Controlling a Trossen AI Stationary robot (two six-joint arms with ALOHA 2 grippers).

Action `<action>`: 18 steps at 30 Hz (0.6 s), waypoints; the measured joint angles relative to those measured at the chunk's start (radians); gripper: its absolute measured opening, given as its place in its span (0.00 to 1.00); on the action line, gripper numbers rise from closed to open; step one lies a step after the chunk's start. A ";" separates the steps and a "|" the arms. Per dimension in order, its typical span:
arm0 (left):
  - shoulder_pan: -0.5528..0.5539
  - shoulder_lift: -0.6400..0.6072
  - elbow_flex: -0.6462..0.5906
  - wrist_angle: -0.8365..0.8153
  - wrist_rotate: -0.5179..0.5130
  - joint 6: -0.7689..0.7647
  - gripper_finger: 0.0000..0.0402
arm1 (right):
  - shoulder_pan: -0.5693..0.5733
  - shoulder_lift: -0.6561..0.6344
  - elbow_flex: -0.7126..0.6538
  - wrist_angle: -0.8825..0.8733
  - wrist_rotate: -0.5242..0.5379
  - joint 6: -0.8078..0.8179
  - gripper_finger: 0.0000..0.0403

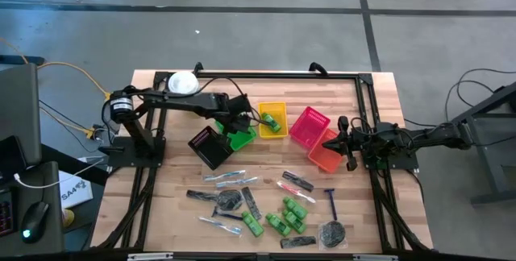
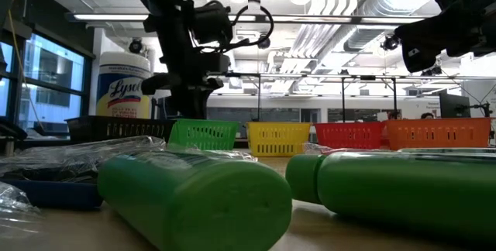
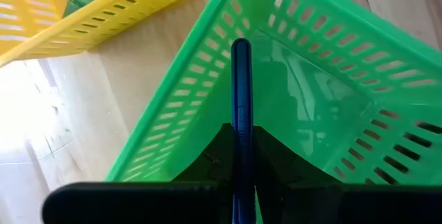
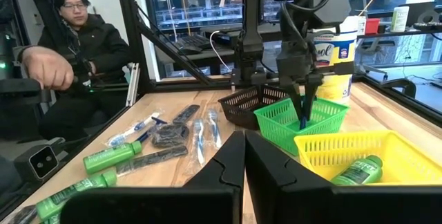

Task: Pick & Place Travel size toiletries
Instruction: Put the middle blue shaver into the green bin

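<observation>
**Now the razor hangs over the green basket**

Right, you've got the left pincer (image 4: pixel 302 106) clamped on a blue-handled razor (image 3: pixel 241 113), and it's hanging straight down into the mouth of the green basket (image 1: pixel 239 139). From the wrist you can see the slim blue handle pinched between both fingers, its free end pointing at the basket floor, not touching it as far as I can tell. One green mini bottle (image 1: pixel 271 122) is already lying in the yellow basket (image 1: pixel 272 109) next door.

Your right pincer (image 1: pixel 345 142) is clenched on nothing, parked above the orange basket (image 1: pixel 324 158) at the right edge of the desk (image 1: pixel 161 213).

On handling: that razor looks light and stiff, a smooth plastic stick, so it could swivel in a narrow pinch. I'd judge a mid-handle grip like yours is the safe one; stay off the head end. It should drop cleanly once released, though the slotted walls could catch a tip if it falls at a slant.

Everything else waits on the near half of the desk: more green bottles (image 1: pixel 284 217), clear-wrapped sticks (image 1: pixel 224 176), dark combs (image 1: pixel 297 181), another razor (image 1: pixel 331 202) and a round dark packet (image 1: pixel 332 232). Those wrapped sticks will be crinkly and slippery; take them across the middle.
</observation>
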State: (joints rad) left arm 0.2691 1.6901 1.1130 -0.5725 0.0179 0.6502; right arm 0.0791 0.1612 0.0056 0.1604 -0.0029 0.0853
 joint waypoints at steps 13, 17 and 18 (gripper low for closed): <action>0.038 0.034 -0.013 0.020 0.001 0.026 0.05 | 0.000 0.000 0.000 0.000 0.000 -0.001 0.01; 0.046 0.047 -0.011 0.036 0.014 0.023 0.05 | 0.000 0.000 0.000 0.000 0.000 -0.002 0.01; 0.046 0.047 -0.013 0.018 0.014 0.023 0.05 | 0.000 0.000 0.000 0.000 0.000 -0.003 0.01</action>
State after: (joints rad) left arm 0.3153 1.7374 1.1001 -0.5546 0.0319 0.6730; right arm 0.0788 0.1612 0.0059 0.1604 -0.0029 0.0826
